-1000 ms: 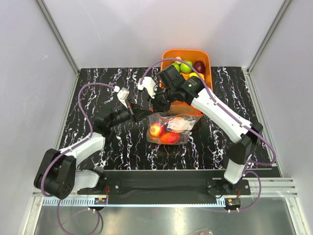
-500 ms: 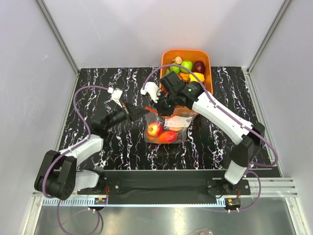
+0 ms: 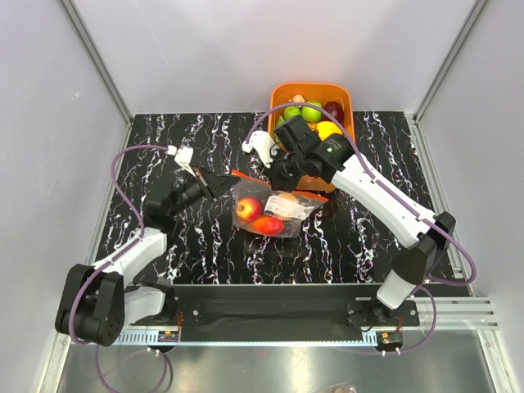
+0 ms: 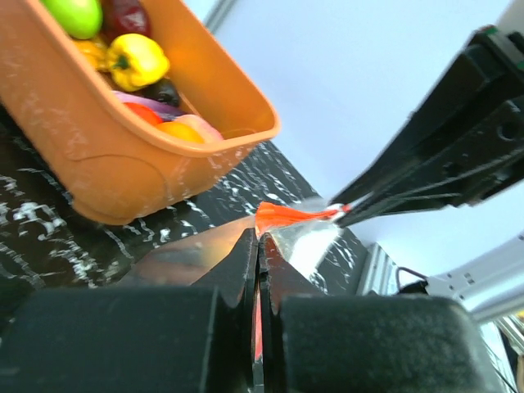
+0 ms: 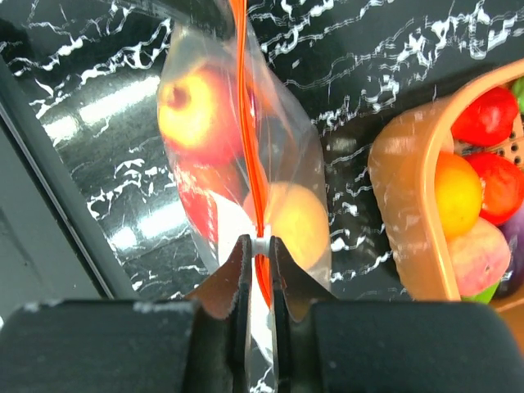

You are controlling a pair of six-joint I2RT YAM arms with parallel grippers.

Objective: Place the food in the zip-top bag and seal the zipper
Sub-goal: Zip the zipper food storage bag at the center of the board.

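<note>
Left end effector (image 3: 223,182) and right end effector (image 3: 284,178) both pinch the thin red-orange zipper strip (image 5: 242,123) of the clear crinkly plastic bag (image 3: 278,214).
The left one is shut tight on one end of the strip. The right one is nearly shut on the tiny white slider (image 5: 259,244) further along. The bag hangs between them over the black marbled table (image 3: 368,229), just in front of the orange plastic basket (image 3: 311,85). Inside the bag sit a red-and-yellow toy apple (image 3: 246,208), a red toy fruit (image 3: 267,225) and a peach-coloured toy fruit (image 3: 286,199).
</note>
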